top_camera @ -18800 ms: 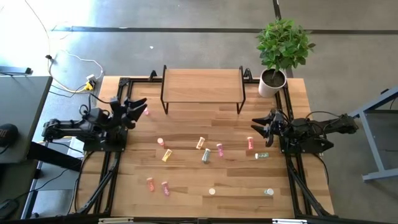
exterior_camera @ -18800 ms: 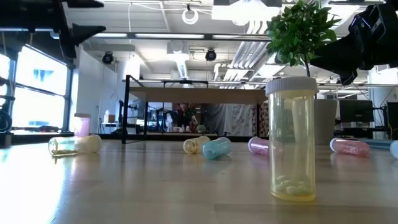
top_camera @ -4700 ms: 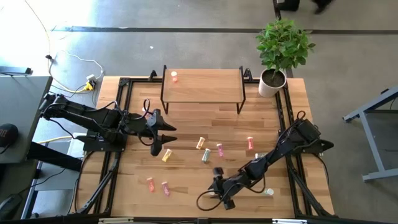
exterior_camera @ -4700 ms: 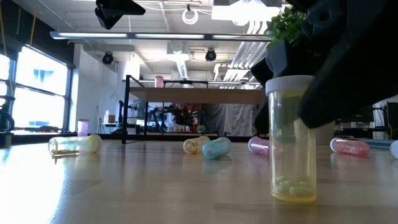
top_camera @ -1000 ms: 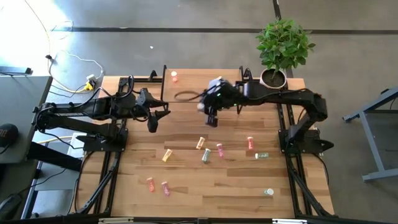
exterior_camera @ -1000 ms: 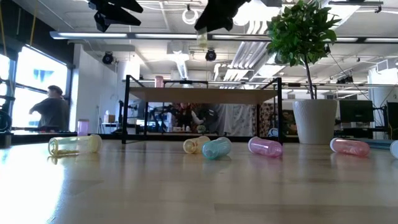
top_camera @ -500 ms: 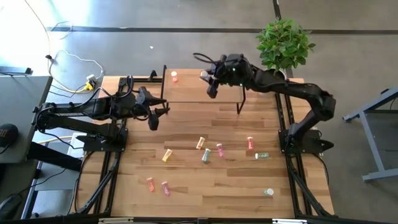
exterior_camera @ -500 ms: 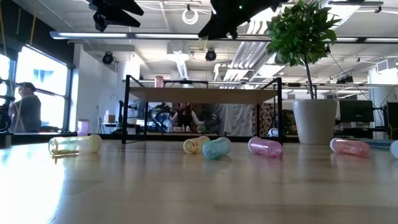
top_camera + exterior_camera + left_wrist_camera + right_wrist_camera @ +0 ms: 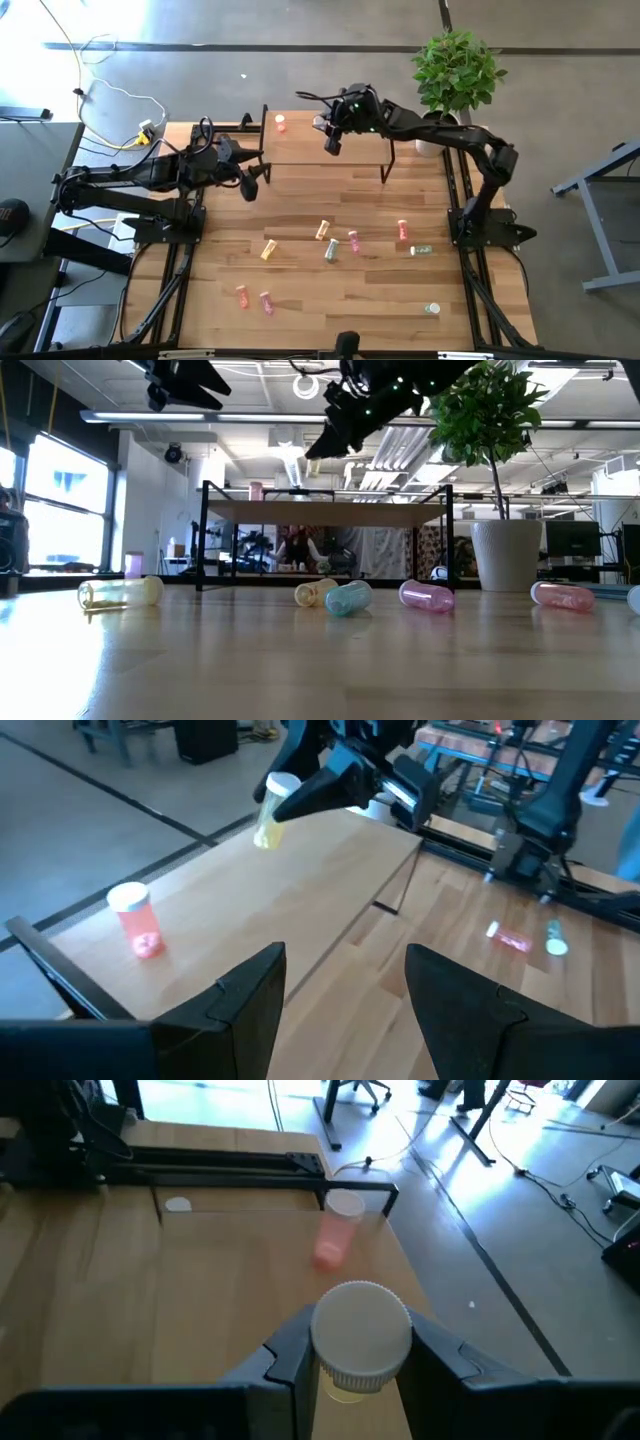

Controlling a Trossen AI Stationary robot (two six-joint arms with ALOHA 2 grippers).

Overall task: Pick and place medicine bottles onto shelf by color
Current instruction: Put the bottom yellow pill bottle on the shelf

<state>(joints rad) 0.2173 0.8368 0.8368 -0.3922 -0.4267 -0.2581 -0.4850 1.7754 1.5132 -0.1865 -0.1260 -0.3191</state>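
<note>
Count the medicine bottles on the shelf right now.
1: a red-orange bottle stands at the far left corner of the shelf. A yellow bottle hangs above the shelf in the right gripper, not yet set down. None looks hidden.

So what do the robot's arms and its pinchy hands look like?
Both arms are black and thin, built from long jointed tubes, with black cables looping off them. The left gripper and the right gripper each end in two dark, wedge-shaped fingers. A tiny green light glows on the right arm near its wrist.
</note>
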